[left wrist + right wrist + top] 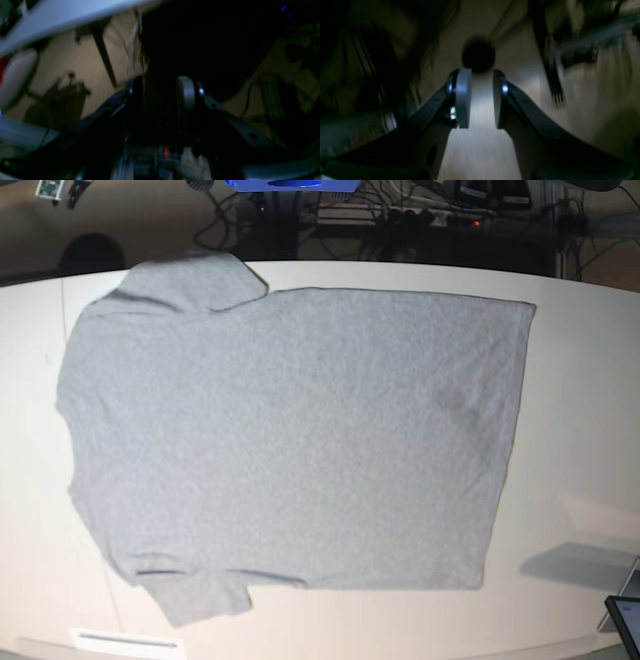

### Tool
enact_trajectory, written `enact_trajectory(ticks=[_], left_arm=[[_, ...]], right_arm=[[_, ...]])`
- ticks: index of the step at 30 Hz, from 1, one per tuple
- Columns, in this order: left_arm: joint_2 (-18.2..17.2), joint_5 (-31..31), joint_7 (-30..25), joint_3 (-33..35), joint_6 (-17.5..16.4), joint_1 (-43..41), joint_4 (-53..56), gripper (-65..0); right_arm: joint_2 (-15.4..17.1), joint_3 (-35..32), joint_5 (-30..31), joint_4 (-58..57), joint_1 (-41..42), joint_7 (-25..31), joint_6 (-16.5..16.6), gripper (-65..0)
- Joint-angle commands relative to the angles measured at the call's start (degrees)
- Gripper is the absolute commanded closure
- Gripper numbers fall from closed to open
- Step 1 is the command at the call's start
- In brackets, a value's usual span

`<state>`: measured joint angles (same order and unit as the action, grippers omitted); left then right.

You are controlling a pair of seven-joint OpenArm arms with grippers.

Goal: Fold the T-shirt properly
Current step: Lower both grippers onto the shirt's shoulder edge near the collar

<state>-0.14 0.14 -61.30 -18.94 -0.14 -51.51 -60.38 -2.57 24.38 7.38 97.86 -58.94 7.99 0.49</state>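
In the base view the T-shirt (290,440) lies spread flat across the white bench (585,410), plain grey side up, collar end toward the left of the frame and hem toward the right, one sleeve at the upper left and the other at the lower left. No fold shows yet and only the tip of the right end effector appears in this view, at the top left edge, so the task looks to be at its very start; the next move calls for both arms to come in over the bench and take hold of the cloth along an edge, probably at a sleeve and the hem, without dragging the flat shirt out of shape. The left wrist view is dark and blurred: the left end effector (163,93) points at the floor beside the bench edge in the upper left of the frame, with something dark between its pads, and it is parted, not gripping. The right wrist view, also blurred, shows the right end effector (482,98) with its pads parted and bare floor in the gap, holding nothing. Only the base view shows the shirt; the wrist views show the arms, and the base view just the tip of the right one.
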Motion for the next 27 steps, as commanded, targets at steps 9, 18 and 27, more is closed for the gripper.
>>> enact_trajectory(ticks=[9, 18, 27], left_arm=[[1.33, -0.45, -12.50, 1.40, 0.19, -2.52, -11.93, -22.7], [1.33, -0.45, 0.07, 5.36, 0.19, -2.25, -26.26, -22.7], [-3.15, -0.10, 21.08, 5.62, 0.01, 3.73, -37.25, -23.3]], right_arm=[[-1.17, 0.37, -0.04, 6.44, 2.89, 14.47, -0.27, -13.6], [-0.20, -0.51, -0.74, 15.23, 10.28, 13.86, -0.27, -14.2], [2.00, -13.35, -17.53, 15.94, 21.88, -1.62, -0.27, -15.1]])
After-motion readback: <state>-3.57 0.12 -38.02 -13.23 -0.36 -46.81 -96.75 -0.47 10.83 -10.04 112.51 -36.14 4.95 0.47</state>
